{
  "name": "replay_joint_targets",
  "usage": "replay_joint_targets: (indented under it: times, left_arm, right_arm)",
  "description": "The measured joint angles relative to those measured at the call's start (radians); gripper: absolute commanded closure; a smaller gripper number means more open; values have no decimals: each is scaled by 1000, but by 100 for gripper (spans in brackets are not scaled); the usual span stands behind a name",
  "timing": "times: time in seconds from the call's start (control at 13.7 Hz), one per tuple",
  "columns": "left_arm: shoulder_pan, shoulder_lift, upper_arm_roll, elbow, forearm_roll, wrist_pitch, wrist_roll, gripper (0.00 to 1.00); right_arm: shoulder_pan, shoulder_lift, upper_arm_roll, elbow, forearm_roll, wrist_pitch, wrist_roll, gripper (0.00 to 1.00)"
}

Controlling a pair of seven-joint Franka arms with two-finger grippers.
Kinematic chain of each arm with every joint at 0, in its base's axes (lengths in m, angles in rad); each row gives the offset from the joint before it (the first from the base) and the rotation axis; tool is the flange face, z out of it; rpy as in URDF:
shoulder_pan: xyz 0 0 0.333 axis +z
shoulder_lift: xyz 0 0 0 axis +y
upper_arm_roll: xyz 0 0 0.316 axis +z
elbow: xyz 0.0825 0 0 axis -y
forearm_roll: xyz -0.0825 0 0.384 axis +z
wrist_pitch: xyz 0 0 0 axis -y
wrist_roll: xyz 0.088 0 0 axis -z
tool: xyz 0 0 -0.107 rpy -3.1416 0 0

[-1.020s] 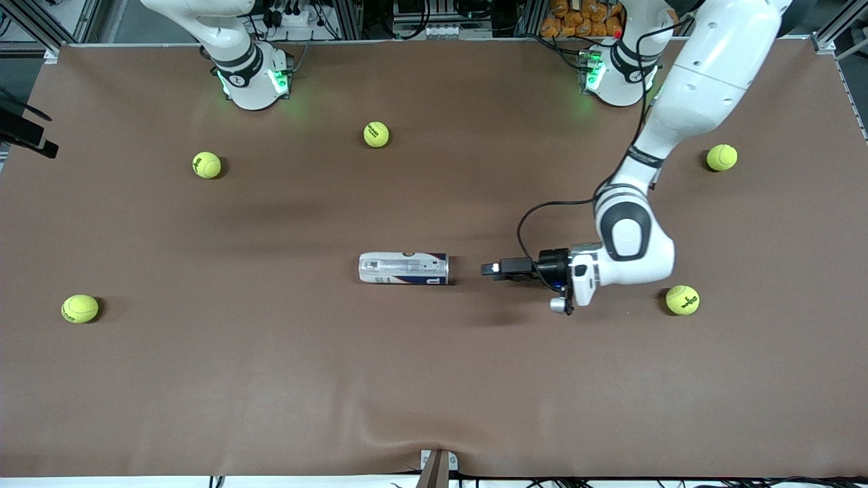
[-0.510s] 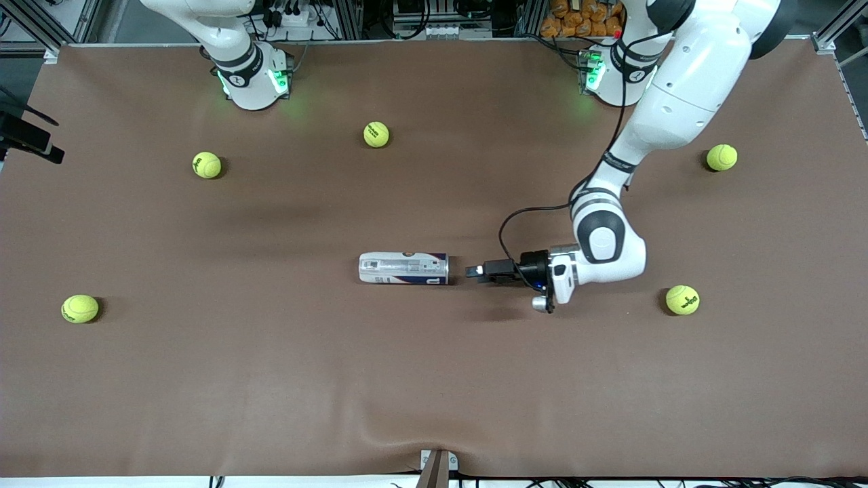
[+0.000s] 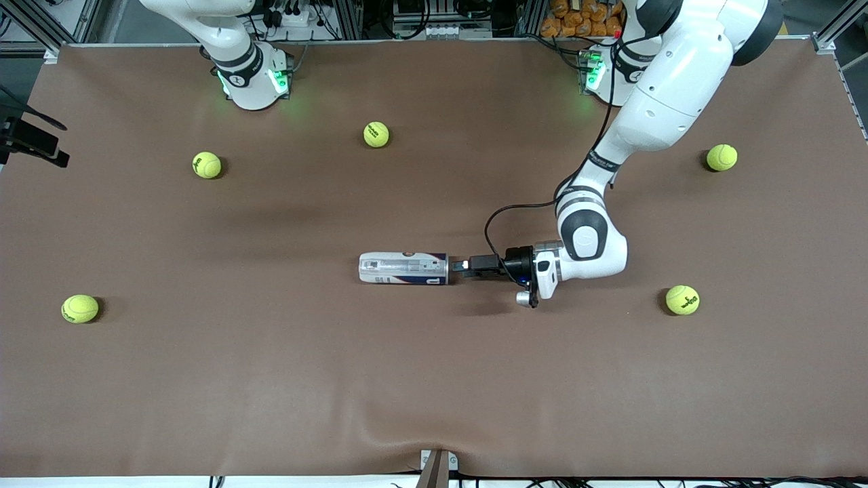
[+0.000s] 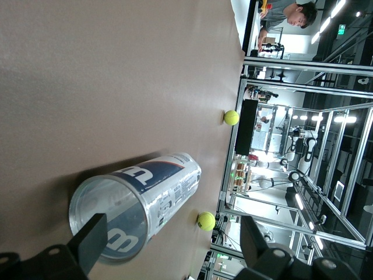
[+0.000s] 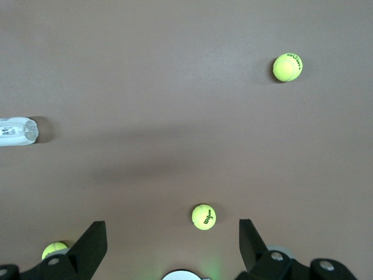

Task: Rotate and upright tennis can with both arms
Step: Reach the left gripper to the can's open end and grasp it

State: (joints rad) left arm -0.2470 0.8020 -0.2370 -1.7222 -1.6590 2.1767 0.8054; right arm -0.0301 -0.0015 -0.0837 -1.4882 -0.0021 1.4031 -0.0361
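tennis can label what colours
White and dark blue on the tennis can, clearest in the left wrist view.

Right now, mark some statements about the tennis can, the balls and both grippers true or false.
1. The tennis can stands upright. False: it lies on its side on the table.
2. The left gripper is at the can's end, fingers open. True.
3. The right gripper grips the can. False: it is open, high over the table, holding nothing.
4. Five tennis balls lie on the table. True.
5. A ball sits inside the can. False: it looks empty.
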Motion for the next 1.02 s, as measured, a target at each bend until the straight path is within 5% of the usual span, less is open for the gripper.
replay_joint_targets:
  times: [0.36,0.44,0.51,0.58,0.66,1.02]
  left_arm:
    - [-38,33,0,3,-75,0,68,0]
    - [-44,41,0,6,-79,0,77,10]
    - [-47,48,0,11,-80,0,85,38]
    - [-47,53,0,16,-80,0,97,78]
    - [-47,59,0,20,-80,0,123,100]
    - [-41,66,4,28,-80,0,188,100]
  right_arm:
    - [5,0,-1,-1,-3,-2,10,0]
    - [5,0,0,-1,-3,-2,10,0]
    - [5,0,0,-1,-2,-2,10,0]
    - [5,0,0,-1,0,-1,10,0]
    - [5,0,0,-1,4,-1,10,0]
    - [5,-1,0,0,7,0,10,0]
